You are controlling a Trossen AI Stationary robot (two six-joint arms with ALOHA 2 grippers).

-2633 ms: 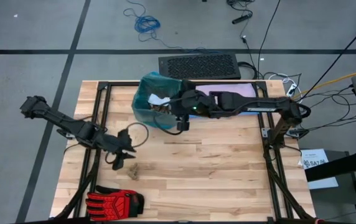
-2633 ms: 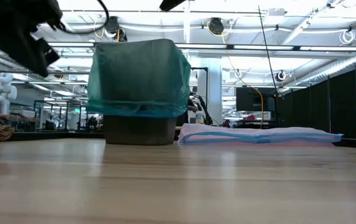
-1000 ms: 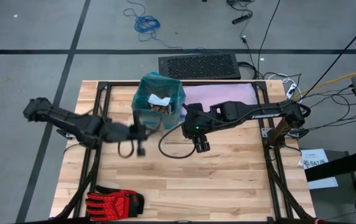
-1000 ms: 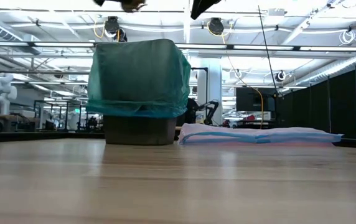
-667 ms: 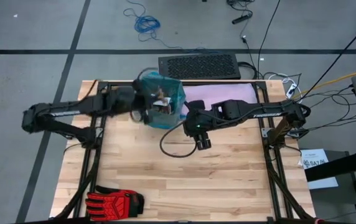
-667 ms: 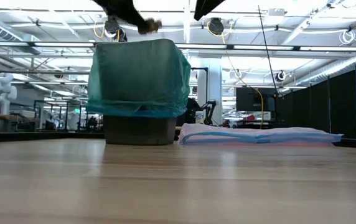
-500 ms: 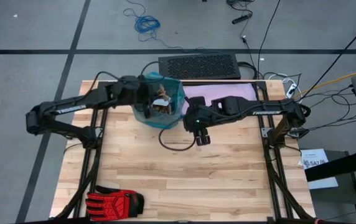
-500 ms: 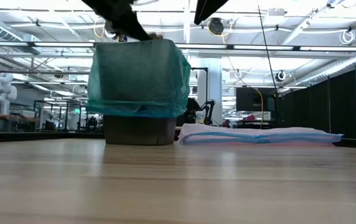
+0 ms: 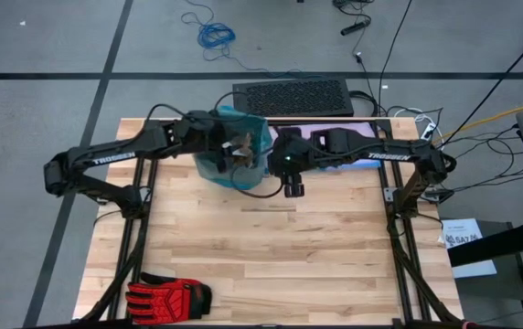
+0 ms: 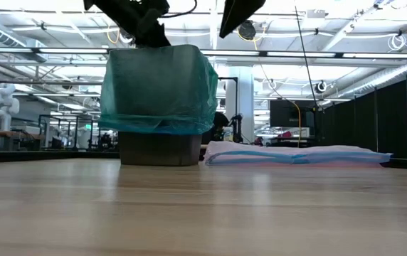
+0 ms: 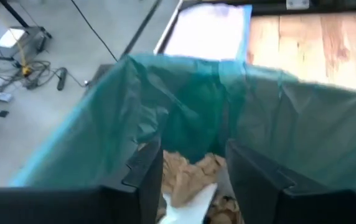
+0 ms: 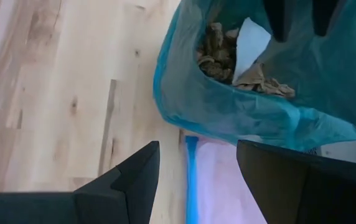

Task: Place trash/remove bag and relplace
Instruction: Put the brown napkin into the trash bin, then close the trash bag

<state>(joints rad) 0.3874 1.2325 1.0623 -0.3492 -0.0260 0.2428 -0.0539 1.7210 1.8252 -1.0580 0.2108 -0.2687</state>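
At the table's left near corner lies a red-and-black work glove (image 9: 168, 297), well apart from everything else and no part of the job.

The left end effector (image 11: 193, 180) hangs over the open mouth of the thin translucent teal-green plastic bin liner (image 9: 243, 146). Its two dark fingers stand apart with nothing between them, so it is released, pointing down into the bag. The liner is draped over a dark squat bin (image 10: 156, 149) standing at the far side of the pale wooden table (image 9: 271, 265).

Inside the liner sit crumpled tan-brown paper shreds (image 11: 187, 174) and a white paper wad (image 12: 252, 40), heaped low on the bottom. No loose trash shows on the table top in the high view, so the filling step looks finished or nearly so.

Just right of the bin, the right end effector (image 9: 294, 189) hovers above the table beside the liner's outer wall, its fingers also spread and gripping nothing. Behind it, a pale lilac translucent bag with a blue rim (image 10: 296, 154) lies flat along the far edge, likely the replacement.

The risks from here:
- The two arms work close together at the rim, so a lift by one could strike the other.
- The film is thin and slack. A pinch could catch a single fold that slips or tears as the bag comes out.
- Pulling the liner sideways could tip the light bin and spill the shreds.
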